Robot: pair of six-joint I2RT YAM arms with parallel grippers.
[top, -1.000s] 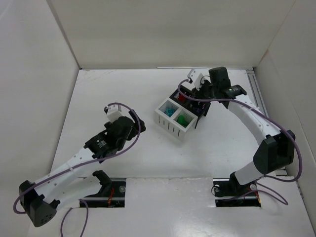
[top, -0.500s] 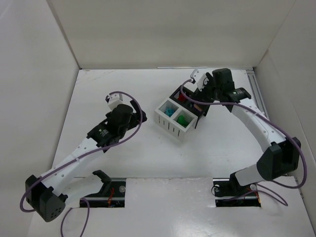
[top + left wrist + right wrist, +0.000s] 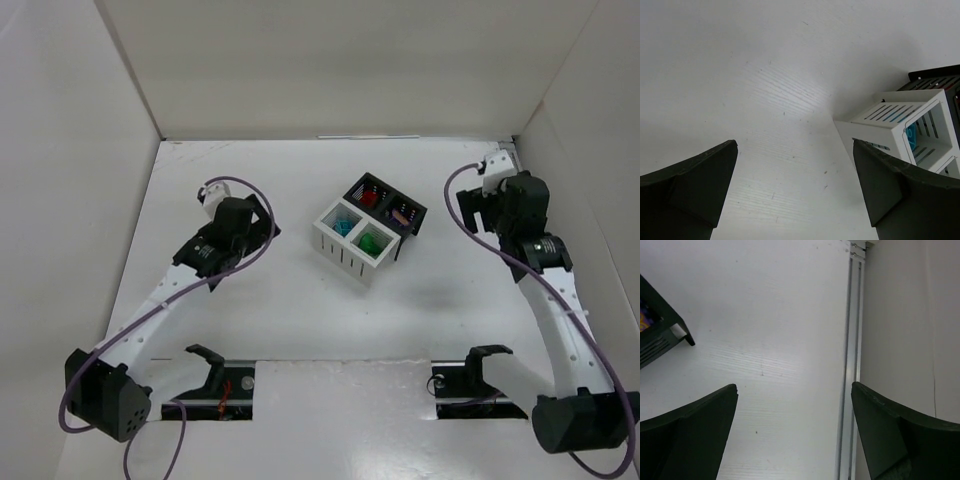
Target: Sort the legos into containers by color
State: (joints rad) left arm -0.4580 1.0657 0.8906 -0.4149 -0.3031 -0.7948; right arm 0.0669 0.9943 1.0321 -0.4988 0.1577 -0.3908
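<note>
The containers (image 3: 369, 226) stand mid-table as a 2x2 block. A teal lego (image 3: 345, 227) and a green lego (image 3: 373, 242) lie in the two white bins, a red lego (image 3: 368, 197) and a purple lego (image 3: 402, 213) in the two black ones. My left gripper (image 3: 238, 216) hangs left of the block, open over bare table (image 3: 794, 145), with a white bin (image 3: 900, 120) at its right. My right gripper (image 3: 497, 192) is right of the block, open and empty (image 3: 793, 386). A black bin corner (image 3: 662, 327) shows at its left.
White walls enclose the table on three sides. An aluminium rail (image 3: 852, 340) runs along the right wall under the right gripper. The arm bases (image 3: 470, 385) sit at the near edge.
The right gripper opened above the black bins, then drew back to the right toward the wall. The left arm shifted a little up and left, still open.
</note>
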